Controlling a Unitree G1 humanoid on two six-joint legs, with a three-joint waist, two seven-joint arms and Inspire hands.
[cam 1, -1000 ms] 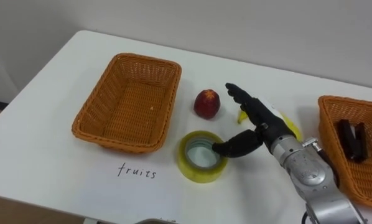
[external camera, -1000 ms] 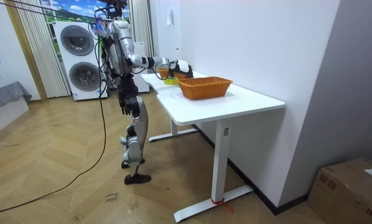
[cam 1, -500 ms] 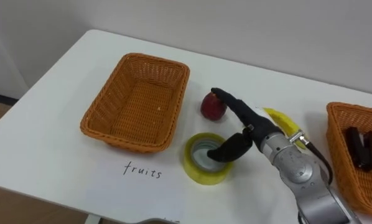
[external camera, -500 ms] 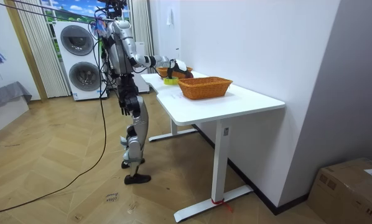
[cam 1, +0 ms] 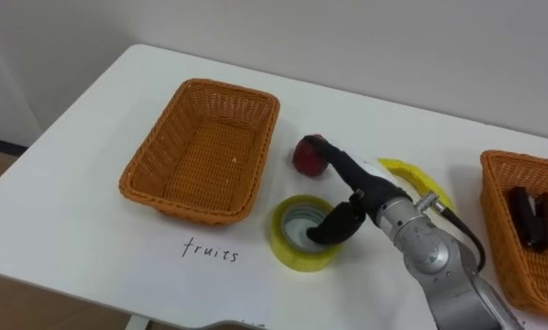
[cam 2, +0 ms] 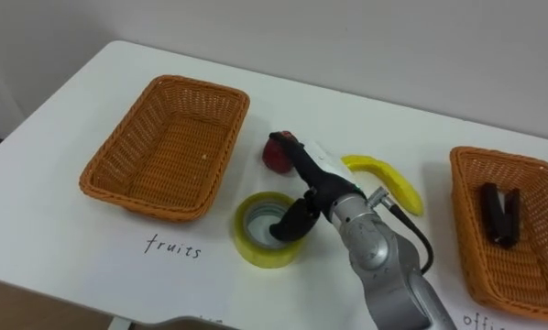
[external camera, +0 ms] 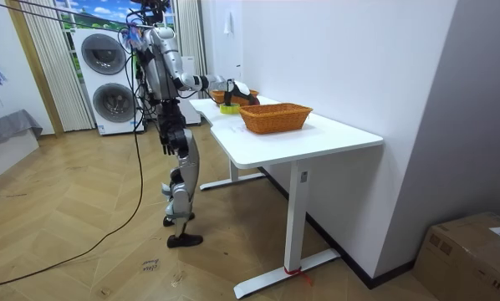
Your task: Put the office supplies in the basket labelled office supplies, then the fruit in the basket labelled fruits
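- Table (cam 1: 63, 229), white, is carrying everything. In the room view the robot is standing at its far end, with one arm reaching out over the top.
- Left basket (cam 1: 201, 156), wicker, is sitting empty on the table's left half. The word "fruits" (cam 1: 208, 249) is written on a sheet of paper just in front of it.
- Right basket (cam 1: 540, 270) is sitting at the table's right edge and holding a black item (cam 1: 531, 215); what it is cannot be told.
- Right hand (cam 1: 370, 192) is reaching in from the lower right, between the two baskets. Its fingers (cam 1: 334, 158) are stretching out straight over the apple, and whether they are touching it cannot be told. The thumb (cam 1: 334, 225) is pointing down into the tape's hole. The hand is gripping nothing.
- Tape (cam 1: 288, 252), a yellow roll, is lying flat near the left basket's near right corner.
- Banana (cam 1: 411, 174) is lying on the table behind the wrist, between the apple and the right basket.
- Apple (cam 1: 306, 158), red, is resting on the table just beside the left basket's right wall, outside both baskets and behind the tape.
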